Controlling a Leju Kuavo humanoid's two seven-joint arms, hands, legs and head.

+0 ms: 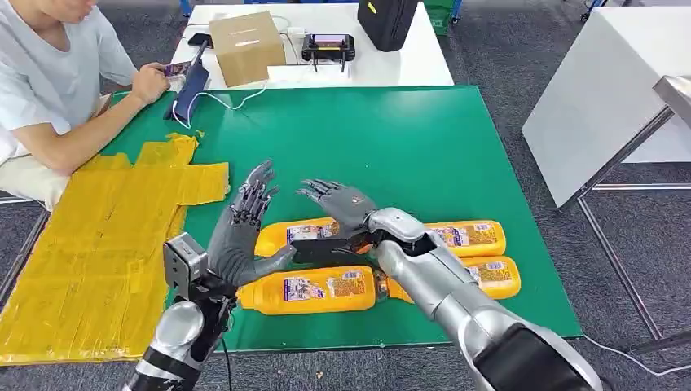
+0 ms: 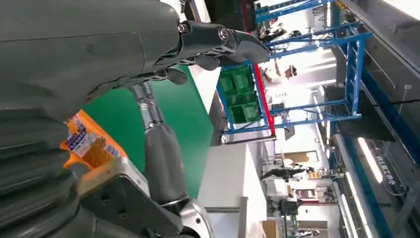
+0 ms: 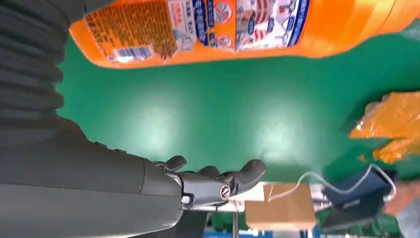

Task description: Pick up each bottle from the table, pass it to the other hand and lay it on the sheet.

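Bottles (image 1: 310, 289): orange, blue-labelled, lying flat.

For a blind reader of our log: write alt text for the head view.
Both robot hands, the left hand and the right hand, hover open over orange bottles lying on a green table. A yellow sheet covers the table's left side, with no bottle on it. A person sits at the far left corner beside a cardboard box.
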